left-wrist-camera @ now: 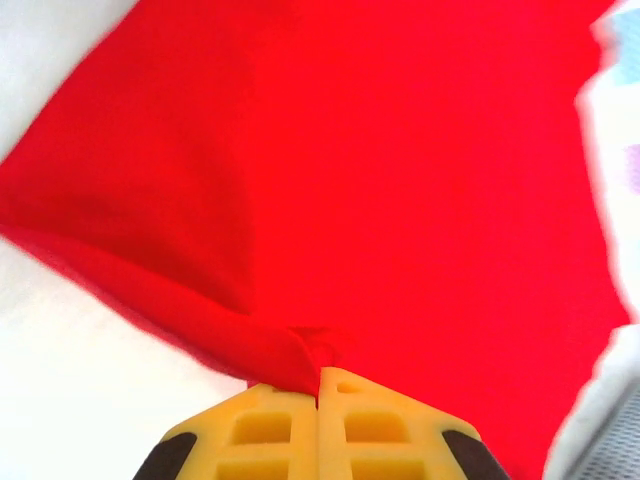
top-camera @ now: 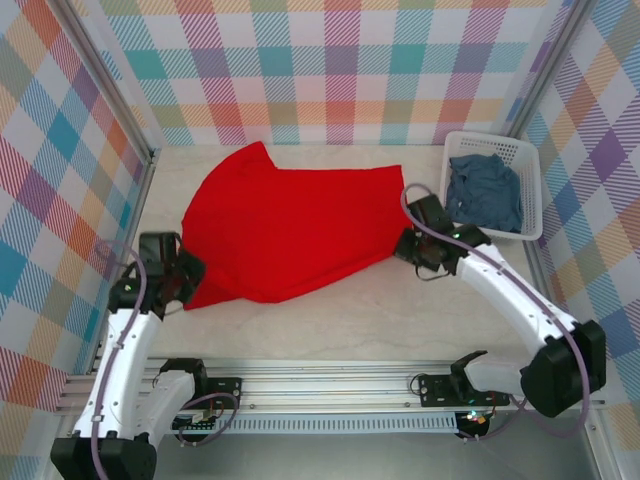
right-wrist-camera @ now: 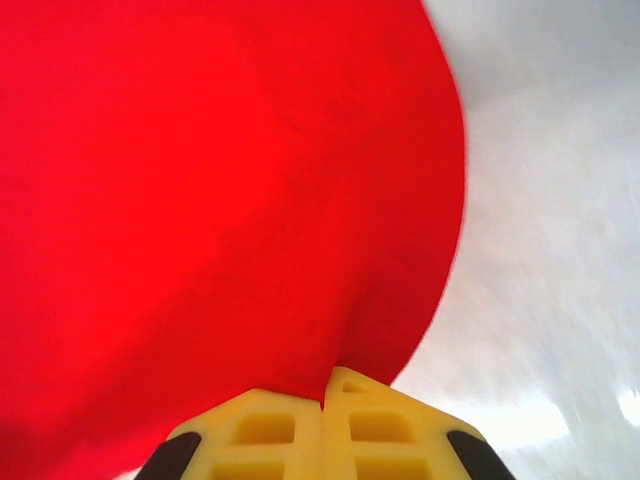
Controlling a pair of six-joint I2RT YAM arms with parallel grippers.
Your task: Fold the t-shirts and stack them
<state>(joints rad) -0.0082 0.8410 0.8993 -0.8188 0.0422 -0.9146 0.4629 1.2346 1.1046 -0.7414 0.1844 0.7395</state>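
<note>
Left of the white basket (top-camera: 492, 146), red t-shirt (top-camera: 290, 225) is held up off the tabletop (top-camera: 350, 320), no fold made yet. Left fingers (left-wrist-camera: 275, 425) clamped on its corner farthest from the basket; right fingers (right-wrist-camera: 385, 425) pinched shut on the edge nearest it. Blue-grey t-shirt (top-camera: 485, 190) crumpled inside the basket, unfolded; stacking all to come

Pale cream, marble-patterned tabletop (top-camera: 350, 320), enclosed by checked panels (top-camera: 330, 70). A bright red cloth t-shirt (top-camera: 290, 230) is held raised over the centre and left of the surface, with one corner pointing toward the far wall. A white lattice plastic basket (top-camera: 531, 190) stands in the far right corner, near the shirt but not touching it.
</note>
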